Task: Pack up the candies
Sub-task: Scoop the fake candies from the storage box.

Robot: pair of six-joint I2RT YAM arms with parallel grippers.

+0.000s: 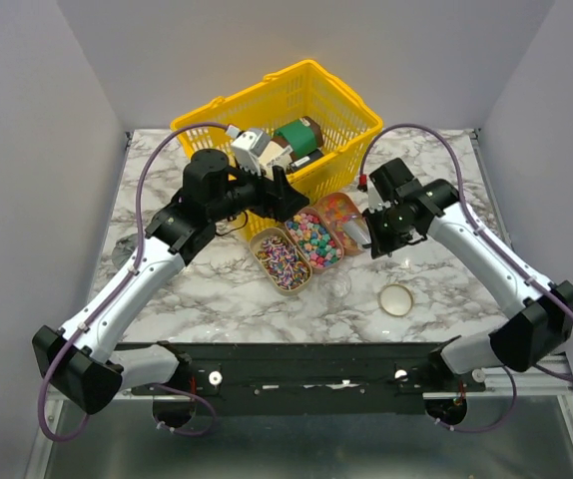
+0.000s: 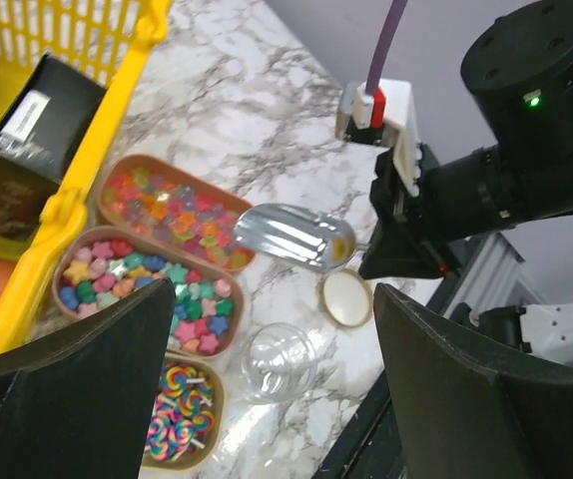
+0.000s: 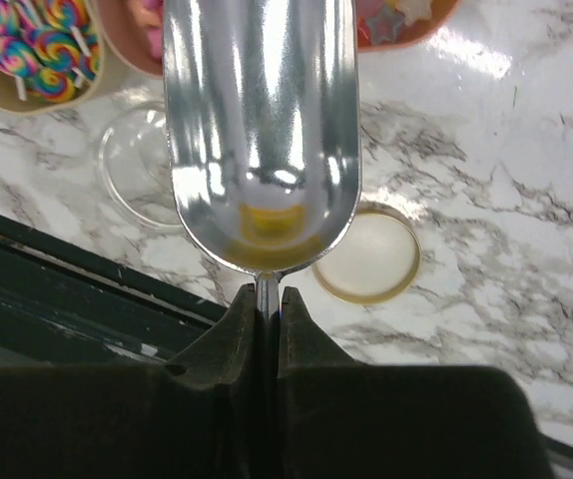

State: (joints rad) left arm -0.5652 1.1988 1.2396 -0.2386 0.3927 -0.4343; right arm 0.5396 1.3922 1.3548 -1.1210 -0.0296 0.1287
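My right fingers (image 3: 229, 329) are pressed together on the thin handle of a metal scoop (image 3: 262, 130), at the bottom centre of the right wrist view. The scoop's shiny bowl runs up the middle of that frame, held above the marble counter (image 3: 506, 150). No sweets are in it, only a yellowish reflection at its closed end. Just below and to the right of the bowl, a round cream lid (image 3: 368, 261) lies flat on the counter. To the left of the bowl stands a clear glass jar (image 3: 139, 168) with an open top.

My left fingers (image 2: 77, 389) stand wide apart and hold nothing. They fill the two lower corners of the left wrist view, hanging above the counter.

The candies (image 2: 147, 289) lie in three oval trays (image 2: 59, 282) set close side by side in the left half of that frame. The upper one holds translucent gummies in red, orange and yellow. The middle one holds star shapes in pink, green and blue. The lowest holds striped swirl lollipops. The scoop's open end reaches over the right tip of the upper tray.

A yellow basket (image 2: 67, 205) runs along the upper left of that frame, beside the trays, with a dark box (image 2: 27, 140) inside. In the top view the basket sits at upper centre, the trays at centre, and the lid at lower right.
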